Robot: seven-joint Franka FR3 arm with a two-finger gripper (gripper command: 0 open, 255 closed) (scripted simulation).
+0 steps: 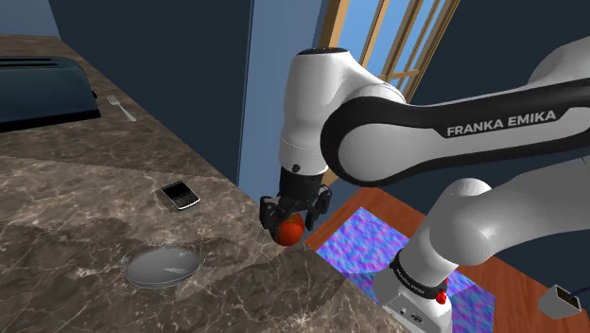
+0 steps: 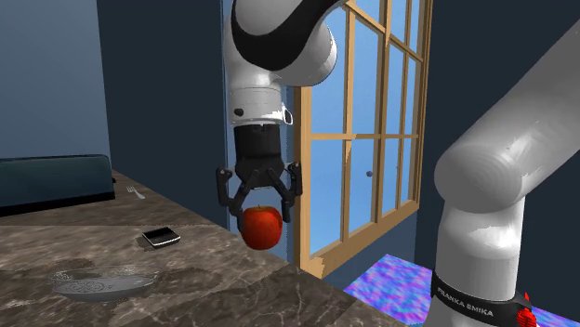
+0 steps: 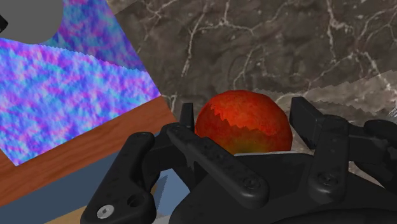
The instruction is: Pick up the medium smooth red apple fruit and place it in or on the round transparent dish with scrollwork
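Between the two black fingers of the pincer [image 2: 261, 215] the red apple [image 2: 262, 227] is clasped and held clear of the desk [image 1: 76, 208], above the desk's edge at the shoulder view's right. The fingers are pressed against the apple's sides, kept part-way apart by its width. The white arm is bent over from the stand, with the wrist pointed straight down. The round clear dish [image 1: 164, 265] is laid flat on the desk, well apart from the apple, toward the shoulder view's left. A phone [image 1: 178, 195] is seen beyond the dish, and a blue-purple rug [image 1: 378, 241] on the floor below.
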